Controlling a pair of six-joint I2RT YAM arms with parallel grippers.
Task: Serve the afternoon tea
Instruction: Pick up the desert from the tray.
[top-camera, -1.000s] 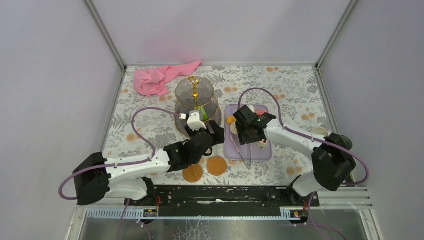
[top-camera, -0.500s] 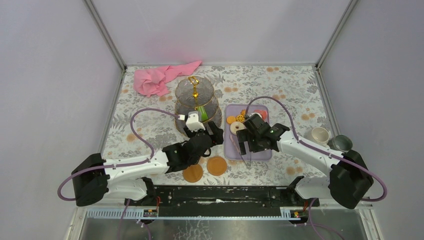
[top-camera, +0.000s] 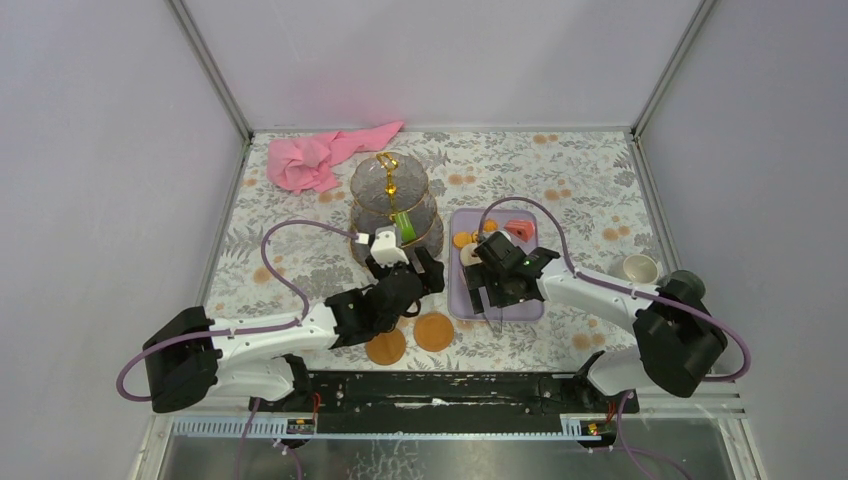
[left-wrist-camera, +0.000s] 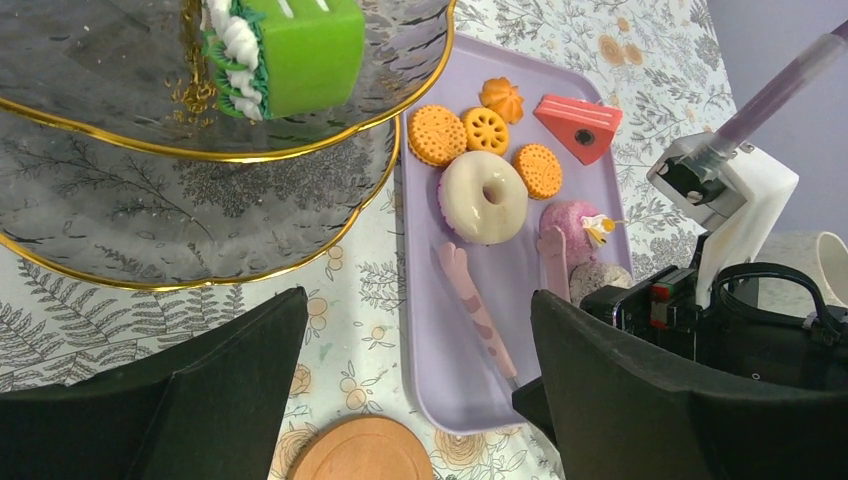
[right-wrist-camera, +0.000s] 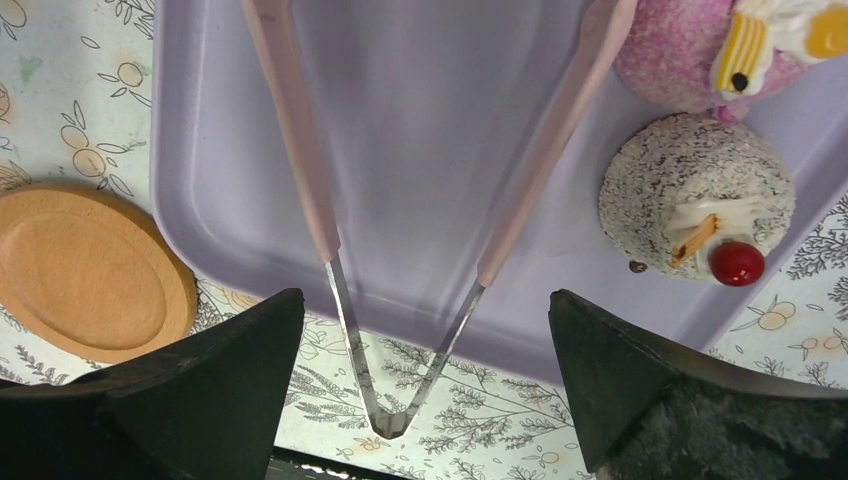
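The right tool (right-wrist-camera: 425, 320) is hanging wide open over the near end of the lilac rectangular tray (right-wrist-camera: 200, 200), its two fingers straddling the pink tongs (right-wrist-camera: 300, 150) without touching them. The tongs are lying flat, with their metal hinge poking past the tray's near rim. The left tool (left-wrist-camera: 415, 330) is also standing released and empty, just beside the three-tier clear glass stand with a gold stem (top-camera: 393, 205).

Only the green cake slice (left-wrist-camera: 290, 45) is sitting on the stand, on a tier above the lowest. The white-iced doughnut (left-wrist-camera: 484, 197), the orange biscuits (left-wrist-camera: 438, 135) and the two cupcakes (right-wrist-camera: 700, 195) are lying on the tray. The cream mug (top-camera: 638, 268) and the grey-green mug (top-camera: 688, 280) are waiting at the right edge of the tabletop (top-camera: 580, 190), well apart from the two round wooden coasters (top-camera: 433, 331).

Serving looks barely begun, and the step in hand seems to be taking up the tongs. That calls for lowering the right tool and clenching both tong arms near the hinge, gently enough to leave the tips free to open over a pastry.
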